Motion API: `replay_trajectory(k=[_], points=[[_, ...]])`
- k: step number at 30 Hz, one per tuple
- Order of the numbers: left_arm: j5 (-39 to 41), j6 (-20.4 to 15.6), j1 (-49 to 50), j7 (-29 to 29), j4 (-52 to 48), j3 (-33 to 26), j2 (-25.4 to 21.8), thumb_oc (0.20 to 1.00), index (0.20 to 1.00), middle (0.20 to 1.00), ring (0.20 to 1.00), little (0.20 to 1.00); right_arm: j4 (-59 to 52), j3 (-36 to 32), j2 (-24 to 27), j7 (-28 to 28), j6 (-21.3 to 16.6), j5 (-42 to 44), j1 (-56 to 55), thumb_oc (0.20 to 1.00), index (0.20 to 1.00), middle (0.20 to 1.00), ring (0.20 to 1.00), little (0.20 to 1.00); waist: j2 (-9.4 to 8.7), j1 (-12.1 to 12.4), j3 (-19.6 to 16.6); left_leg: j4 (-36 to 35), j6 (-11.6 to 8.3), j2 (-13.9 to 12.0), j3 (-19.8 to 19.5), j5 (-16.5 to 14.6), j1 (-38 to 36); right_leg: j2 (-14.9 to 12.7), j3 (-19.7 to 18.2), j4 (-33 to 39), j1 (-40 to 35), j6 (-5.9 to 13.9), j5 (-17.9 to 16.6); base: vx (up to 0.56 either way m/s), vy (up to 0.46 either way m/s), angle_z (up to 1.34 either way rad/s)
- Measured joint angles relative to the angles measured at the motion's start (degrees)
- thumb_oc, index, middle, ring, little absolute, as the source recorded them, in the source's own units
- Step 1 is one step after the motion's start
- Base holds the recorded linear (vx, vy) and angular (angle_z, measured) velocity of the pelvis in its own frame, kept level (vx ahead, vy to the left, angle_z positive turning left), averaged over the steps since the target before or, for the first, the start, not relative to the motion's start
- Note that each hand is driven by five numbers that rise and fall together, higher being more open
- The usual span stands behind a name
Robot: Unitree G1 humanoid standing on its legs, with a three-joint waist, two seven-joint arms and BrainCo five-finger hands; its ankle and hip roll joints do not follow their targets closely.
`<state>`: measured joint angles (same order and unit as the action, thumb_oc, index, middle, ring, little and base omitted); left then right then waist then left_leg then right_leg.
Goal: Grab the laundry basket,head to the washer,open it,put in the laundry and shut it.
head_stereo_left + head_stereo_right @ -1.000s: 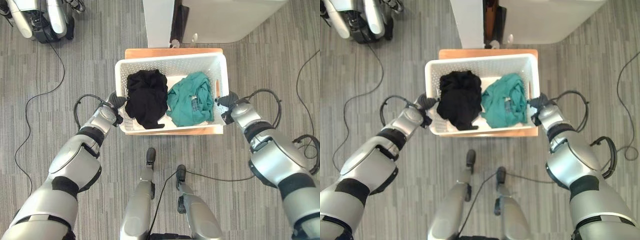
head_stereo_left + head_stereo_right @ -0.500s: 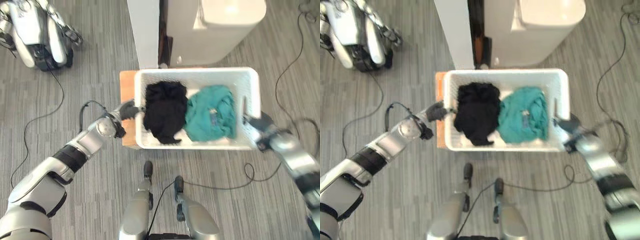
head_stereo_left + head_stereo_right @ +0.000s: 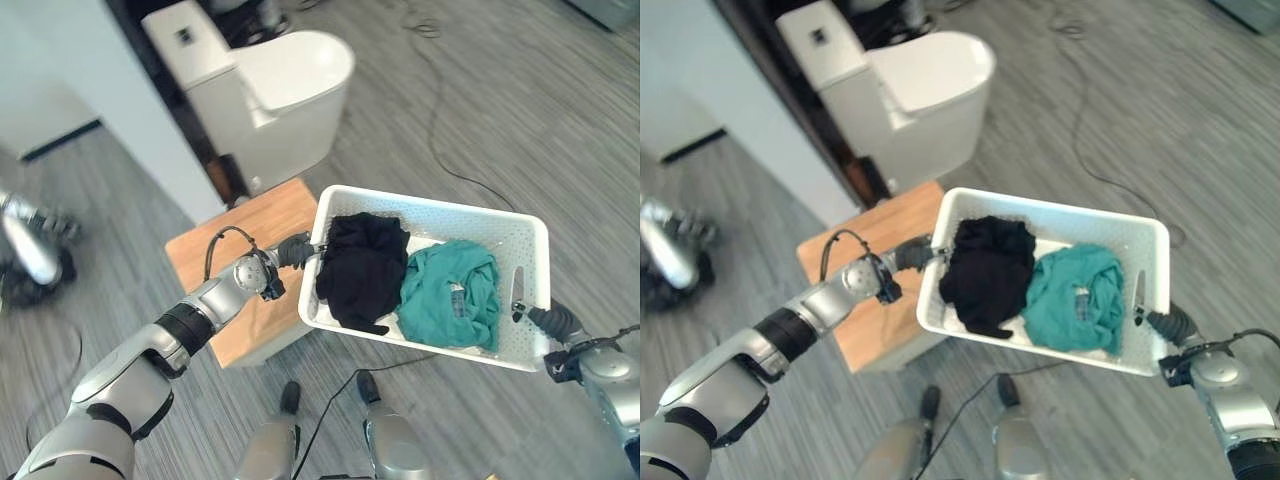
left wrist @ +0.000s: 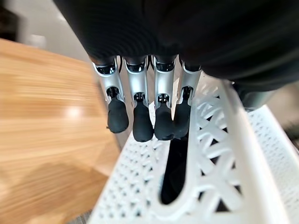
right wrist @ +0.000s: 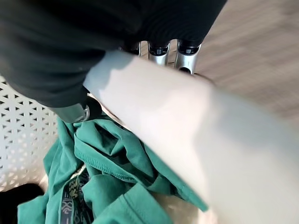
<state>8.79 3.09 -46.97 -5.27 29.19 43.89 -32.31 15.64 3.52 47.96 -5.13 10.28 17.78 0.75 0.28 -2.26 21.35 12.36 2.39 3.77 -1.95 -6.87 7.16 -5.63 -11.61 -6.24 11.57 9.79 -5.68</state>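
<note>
The white lattice laundry basket [image 3: 440,206] hangs in the air between my two hands, tilted, to the right of the wooden table. Inside lie a black garment [image 3: 362,268] and a teal garment [image 3: 452,295]. My left hand [image 3: 293,248] grips the basket's left end; its fingers [image 4: 140,122] press the outer wall by the handle slot [image 4: 175,172]. At the right end, my right hand [image 3: 545,320] has its fingers [image 5: 159,50] under the rim [image 5: 177,116] and its thumb inside, above the teal garment [image 5: 117,186].
A low wooden table [image 3: 225,250] stands under my left forearm. Behind it are a white toilet-shaped unit [image 3: 270,90] and a white wall panel [image 3: 90,100]. Another robot [image 3: 30,255] shows at the left edge. Grey plank floor [image 3: 520,120] lies to the right.
The basket has come off the wooden table and swung to the right, held at both ends. The camera has turned with it, so the whole scene has shifted.
</note>
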Motion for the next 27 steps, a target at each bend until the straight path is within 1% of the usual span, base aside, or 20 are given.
replay_trajectory(k=[1,2,3,4,6,7,8,9,10,11,12,13,14,17,18,19,21,24,25,27], points=[[0.01,0.23,0.33,-0.23,0.07,-0.09,0.09,0.2,0.2,0.2,0.2,0.2,-0.98,0.14,-0.2,-0.07,-0.01,0.01,-1.69,0.2,0.2,0.2,0.2,0.2,0.36,-1.47,-0.26,1.56,1.86,0.9,1.52,0.27,1.16,-1.69,4.17,1.72,-0.18,-2.97,1.86,-0.27,0.114,-0.96],[0.03,0.2,2.01,-0.41,-0.79,-0.82,0.02,0.2,0.2,0.2,0.2,0.2,-0.84,0.51,-1.01,-0.05,0.32,0.01,-2.23,0.2,0.2,0.2,0.2,0.2,1.31,-1.87,-0.19,1.79,2.54,0.07,3.65,1.14,1.42,-4.12,11.61,-0.27,1.08,-4.81,5.0,-0.22,0.094,-0.81],[0.0,0.75,4.04,-0.64,-1.91,-2.17,-0.17,0.2,0.2,0.2,0.2,0.2,-0.93,1.63,-1.28,-0.21,0.85,-0.02,-2.46,0.2,0.2,0.2,0.2,0.2,2.13,-1.42,-0.22,1.57,2.69,-1.32,6.37,1.15,1.33,-5.51,17.45,-6.47,3.53,-6.27,7.72,-0.25,0.07,-1.54],[0.02,1.32,9.63,-1.47,-3.5,-4.14,-1.85,0.2,0.2,0.2,0.2,0.2,-2.3,3.4,-2.55,-1.18,1.25,-0.32,-4.25,0.2,0.2,0.2,0.2,0.2,3.2,-0.63,-0.89,1.14,2.77,-3.67,9.82,1.2,0.66,-7.56,23.92,-19.08,4.66,-5.37,11.83,-0.23,0.01,-1.53],[0.1,1.34,13.57,-2.65,-5.51,-5.17,-4.06,0.2,0.2,0.2,0.2,0.2,-2.92,5.57,-2.59,-2.19,1.33,-0.89,-4.7,0.2,0.2,0.2,0.2,0.2,2.94,1.24,-1.36,-0.65,2.72,-5.35,14.08,1.64,-0.26,-8.4,25.24,-24.74,3.56,-4.05,14.03,-0.14,-0.036,-1.4],[0.09,1.92,15.04,-2.95,-6.06,-5.15,-4.47,0.2,0.2,0.2,0.2,0.2,-2.86,5.81,-2.97,-2.73,1.45,-2.7,-4.75,0.2,0.2,0.2,0.2,0.2,2.98,2.81,-1.62,-2.61,2.54,-5.88,15.64,2.48,-0.48,-8.51,25.68,-24.12,0.27,-2.22,15.31,-0.13,-0.103,-1.06],[0.09,2.21,15.2,-3.0,-6.12,-5.14,-4.47,0.2,0.2,0.2,0.2,0.2,-2.82,5.82,-3.09,-2.76,1.63,-3.1,-4.72,0.2,0.2,0.2,0.2,0.2,2.78,3.05,-1.89,-3.73,2.4,-5.87,16.31,3.26,-0.14,-8.83,25.7,-21.42,-2.23,-1.7,15.7,-0.29,-0.254,-0.78],[0.1,2.31,15.24,-3.19,-6.19,-5.13,-4.67,0.2,0.2,0.2,0.2,0.2,-2.71,5.86,-3.13,-2.94,1.8,-3.3,-4.49,0.2,0.2,0.2,0.2,0.2,1.87,3.58,-2.24,-4.89,1.61,-5.38,16.97,4.78,0.11,-8.79,26.13,-15.6,-5.74,-0.98,14.29,-0.24,-0.209,-0.43],[0.09,2.57,15.04,-3.39,-6.15,-5.15,-5.19,0.2,0.2,0.2,0.2,0.2,-2.15,6.09,-3.12,-3.65,1.84,-4.15,-3.07,0.2,0.2,0.2,0.2,0.2,0.38,4.59,-2.9,-5.88,0.82,-4.84,18.41,6.91,1.27,-8.2,26.57,-5.12,-10.42,-1.14,12.17,-0.24,-0.216,-0.56],[0.09,2.54,15.1,-3.23,-6.07,-5.47,-5.17,0.2,0.2,0.2,0.2,0.2,-0.88,6.69,-3.12,-3.64,1.83,-4.17,-1.28,0.2,0.2,0.2,0.2,0.2,-0.1,5.42,-3.2,-6.81,0.32,-4.99,19.66,7.88,1.66,-7.43,26.34,-0.06,-11.48,-0.29,11.31,-0.18,-0.219,-0.53],[0.09,2.54,15.63,-2.81,-6.15,-5.56,-4.95,0.2,0.2,0.2,0.2,0.2,1.0,6.87,-3.43,-3.57,1.85,-4.43,0.53,0.2,0.2,0.2,0.2,0.2,0.97,5.49,-3.7,-7.12,-0.34,-6.04,19.6,8.69,2.64,-5.79,26.17,3.0,-11.61,-1.15,8.76,-0.17,-0.222,-0.39],[0.1,2.47,15.73,-2.81,-6.16,-5.57,-4.91,0.2,0.2,0.2,0.2,0.2,1.28,6.89,-3.27,-3.29,1.85,-4.82,1.41,0.2,0.2,0.2,0.2,0.2,1.46,5.51,-4.06,-7.83,-0.86,-6.63,19.32,9.58,2.99,-4.83,26.27,4.62,-11.56,-1.64,7.68,-0.18,-0.328,-0.25],[0.13,2.13,15.85,-2.52,-5.83,-6.01,-4.41,0.2,0.2,0.2,0.2,0.2,1.34,7.0,-3.09,-3.2,1.81,-5.05,1.62,0.2,0.2,0.2,0.2,0.2,1.78,5.5,-4.32,-9.28,-1.87,-7.77,19.01,11.44,3.08,-3.16,26.05,6.83,-11.65,-2.52,6.49,-0.11,-0.255,-0.16],[0.15,2.07,15.19,-2.26,-4.98,-6.14,-3.05,0.2,0.2,0.2,0.2,0.2,1.72,7.0,-2.54,-2.77,1.75,-4.99,1.58,0.2,0.2,0.2,0.2,0.2,1.78,4.86,-4.35,-9.5,-3.83,-10.23,16.55,13.51,4.25,0.25,26.7,8.28,-11.67,-4.29,5.43,-0.15,-0.292,0.06],[0.15,2.07,15.06,-2.2,-4.6,-6.07,-2.55,0.2,0.2,0.2,0.2,0.2,2.1,6.96,-2.45,-2.52,1.72,-4.98,1.76,0.2,0.2,0.2,0.2,0.2,1.72,4.86,-4.37,-9.55,-4.25,-10.79,16.16,13.9,4.58,0.56,26.87,8.55,-11.58,-4.81,5.29,-0.13,-0.273,0.19],[0.16,2.03,14.44,-1.98,-3.49,-5.27,-1.94,0.2,0.2,0.2,0.2,0.2,3.15,6.95,-2.27,-2.34,1.05,-4.56,2.01,0.2,0.2,0.2,0.2,0.2,1.72,4.57,-4.38,-9.33,-4.87,-11.53,14.63,14.61,5.05,1.8,27.54,8.52,-11.5,-5.25,5.37,-0.1,-0.276,0.15],[0.15,2.17,13.26,-1.82,-1.97,-4.29,-1.09,0.2,0.2,0.2,0.2,0.2,3.84,6.75,-2.09,-2.04,0.69,-3.48,1.94,0.2,0.2,0.2,0.2,0.2,1.72,4.58,-4.37,-9.58,-5.6,-12.25,13.18,15.4,5.23,2.93,28.43,8.4,-11.77,-5.92,5.53,-0.05,-0.156,0.18],[0.15,2.6,12.69,-1.07,1.42,-4.06,-0.6,0.2,0.2,0.2,0.2,0.2,3.64,6.72,-1.68,-2.65,-1.76,1.36,2.38,0.2,0.2,0.2,0.2,0.2,1.83,4.44,-4.3,-9.04,-7.24,-13.69,10.95,16.66,5.74,4.46,29.26,6.67,-11.45,-7.2,6.44,-0.02,-0.33,0.13],[0.15,2.64,11.92,-1.0,2.55,-3.92,-0.28,0.2,0.2,0.2,0.2,0.2,3.69,6.78,-1.74,-2.71,-2.25,2.17,2.49,0.2,0.2,0.2,0.2,0.2,1.87,4.29,-4.16,-7.76,-7.9,-14.25,9.9,17.09,6.65,4.84,29.21,5.07,-10.54,-8.08,7.6,0.03,-0.177,0.2],[0.13,2.91,10.89,-0.12,4.05,-3.02,0.05,0.2,0.2,0.2,0.2,0.2,3.32,7.16,-1.98,-2.65,-2.41,3.01,2.27,0.2,0.2,0.2,0.2,0.2,0.72,4.98,-3.52,-5.05,-9.19,-14.59,6.85,18.4,6.92,5.07,29.48,1.6,-10.35,-9.6,10.17,0.07,-0.222,0.17]])
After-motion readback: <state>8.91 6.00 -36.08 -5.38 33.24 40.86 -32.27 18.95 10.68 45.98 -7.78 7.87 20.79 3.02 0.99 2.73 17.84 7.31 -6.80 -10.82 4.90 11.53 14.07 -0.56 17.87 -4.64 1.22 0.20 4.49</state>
